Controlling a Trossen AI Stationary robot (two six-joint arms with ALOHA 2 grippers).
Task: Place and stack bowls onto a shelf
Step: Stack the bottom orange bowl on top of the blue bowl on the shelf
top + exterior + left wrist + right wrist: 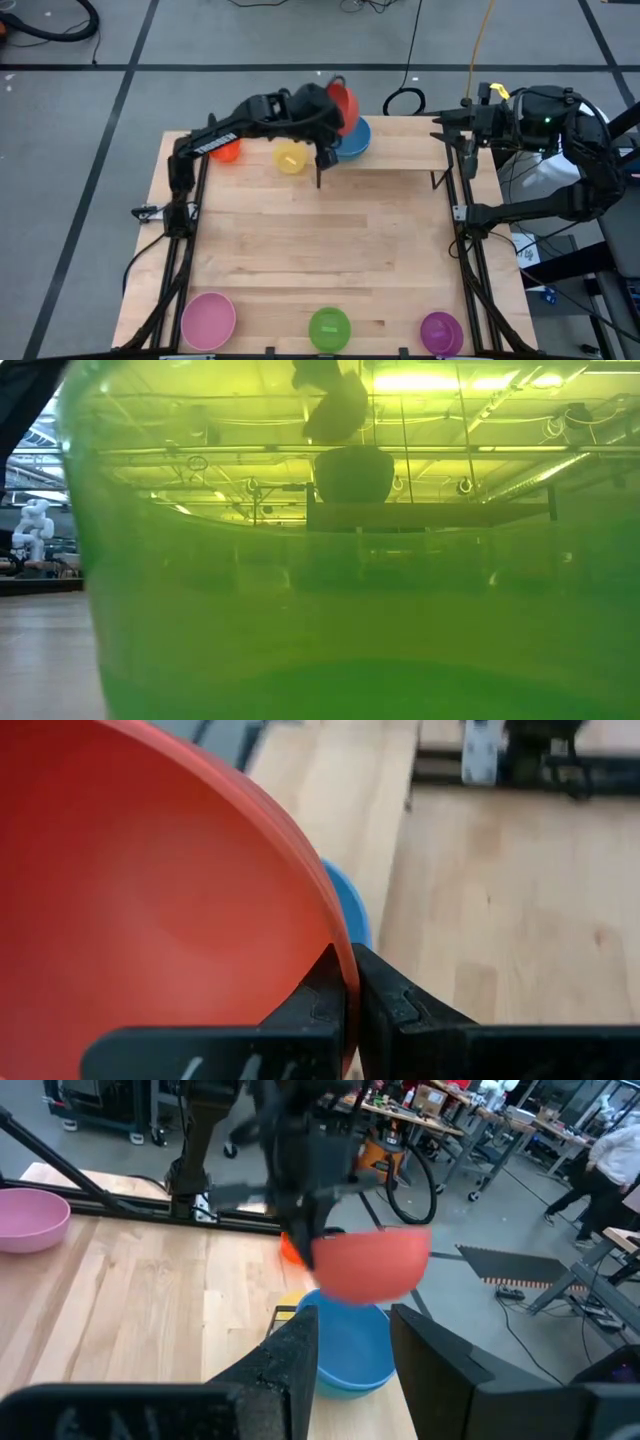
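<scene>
My left gripper (335,115) is shut on the red bowl (343,105), over the far middle of the table. It holds the bowl just above the blue bowl (353,140), which sits on the small wooden shelf (405,148). The yellow bowl (291,158) and orange bowl (226,150) rest on the tabletop left of the shelf. The pink (208,320), green (329,328) and purple (441,332) bowls stand along the near edge. No teal bowl shows. My right gripper (350,1355) waits open by the shelf's right end. My left gripper pinches the red bowl's rim (340,935), with one finger (315,995) inside the bowl and the other (390,1000) outside. The fingers reach in from the table's left. The bowl is lifted clear and tilted, hanging over the blue bowl (350,905).
The green bowl (330,610) stands right before the low camera and fills that view; the shelf (430,515) shows only dimly through it. Black frame rails (185,260) run along both table sides. Bare tabletop (320,240) lies between the shelf and the near bowls.
</scene>
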